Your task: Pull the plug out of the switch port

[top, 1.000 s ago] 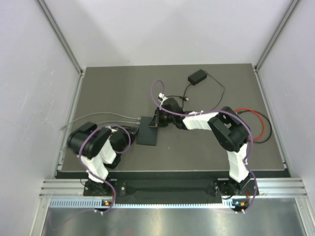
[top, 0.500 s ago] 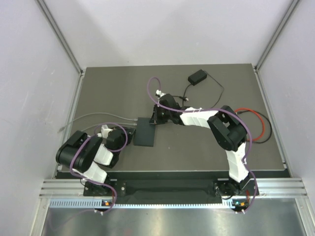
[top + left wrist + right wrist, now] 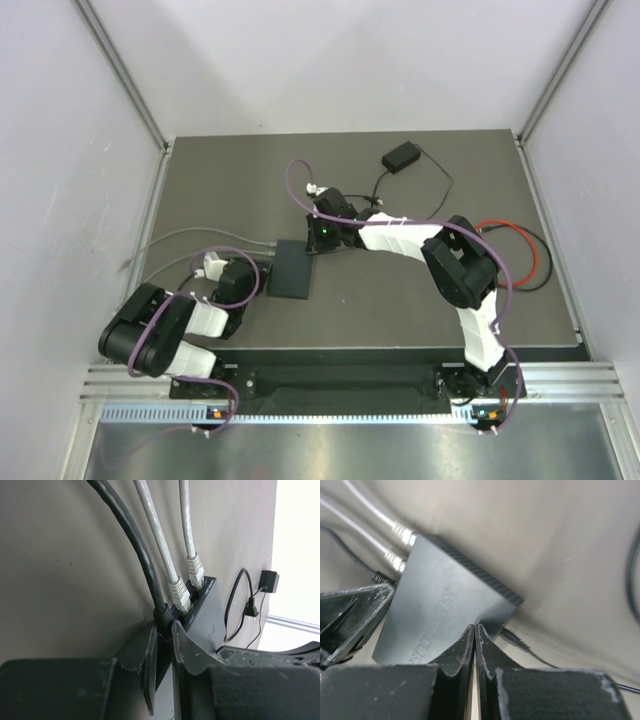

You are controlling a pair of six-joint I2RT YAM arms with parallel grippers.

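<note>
Plug (image 3: 162, 614) is being pinched at the left gripper's (image 3: 164, 636) tips, and switch (image 3: 440, 600) is apparently being pinned under the right gripper's (image 3: 474, 632) pressed-together tips, so a straight, untwisted pull wristward is being advised.

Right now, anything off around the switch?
Nothing stands out. The switch lies slightly skewed; grey plugs and the black plug look seated; left claw is closed on the black plug, right claw is shut, tips over the switch's far corner.
</note>
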